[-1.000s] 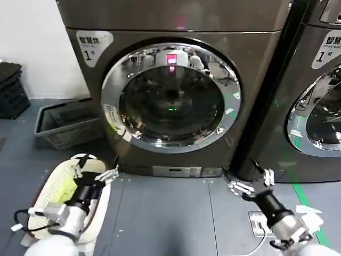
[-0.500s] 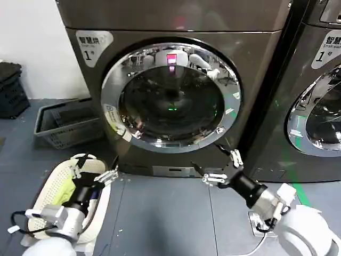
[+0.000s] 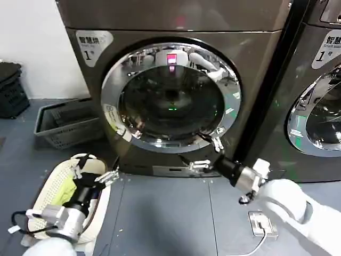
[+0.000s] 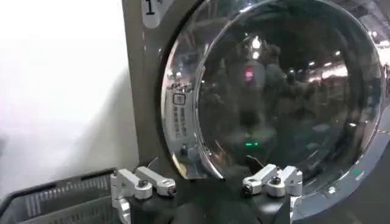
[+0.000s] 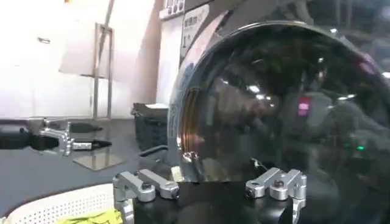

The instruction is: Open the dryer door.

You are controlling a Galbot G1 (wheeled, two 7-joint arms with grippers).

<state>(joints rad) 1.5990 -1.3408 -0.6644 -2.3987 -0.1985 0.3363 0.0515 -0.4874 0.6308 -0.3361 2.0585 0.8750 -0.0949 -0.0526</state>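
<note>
The dryer door [image 3: 171, 97] is a large round porthole with a wide chrome rim and dark glass centre, closed on the front of a brown-grey machine [image 3: 176, 21] at the middle of the head view. A small white sticker [image 3: 111, 114] sits on the rim's left side. The right gripper [image 3: 205, 154] reaches in just below the door's lower right rim, fingers spread apart, holding nothing. The left gripper [image 3: 96, 169] hangs low at the left, fingers apart, above a white laundry basket [image 3: 40, 205]. A grey basket [image 3: 58, 128] stands beside the machine. A darker machine [image 3: 314, 80] stands to the right.
</note>
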